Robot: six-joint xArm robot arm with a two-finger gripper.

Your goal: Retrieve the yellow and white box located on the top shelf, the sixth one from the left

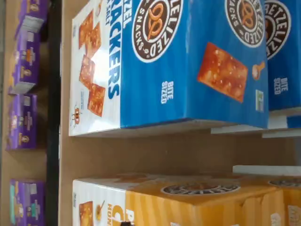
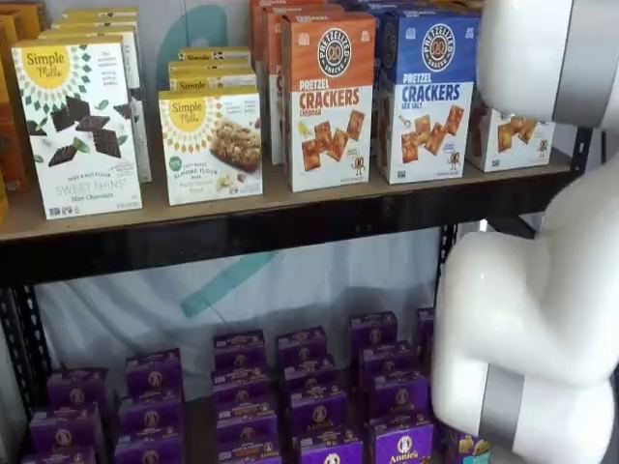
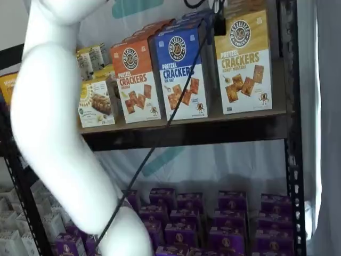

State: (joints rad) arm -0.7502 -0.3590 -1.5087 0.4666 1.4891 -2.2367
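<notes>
Up top, the yellow and white box (image 3: 243,64) stands upright — beside the blue box (image 3: 180,74).

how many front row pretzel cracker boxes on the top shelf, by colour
orange-topped cardboard pretzel cracker box: 1
blue-topped cardboard pretzel cracker box: 1
yellow and white cardboard pretzel cracker box: 1
total: 3

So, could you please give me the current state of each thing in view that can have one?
yellow and white box: upright on the top shelf, not gripped.
blue box: upright beside it, untouched.
orange box: upright, untouched.
Simple Mills boxes: standing, facing front.
purple boxes: stocked on the lower level.
gripper: open, near the yellow and white box.
</notes>
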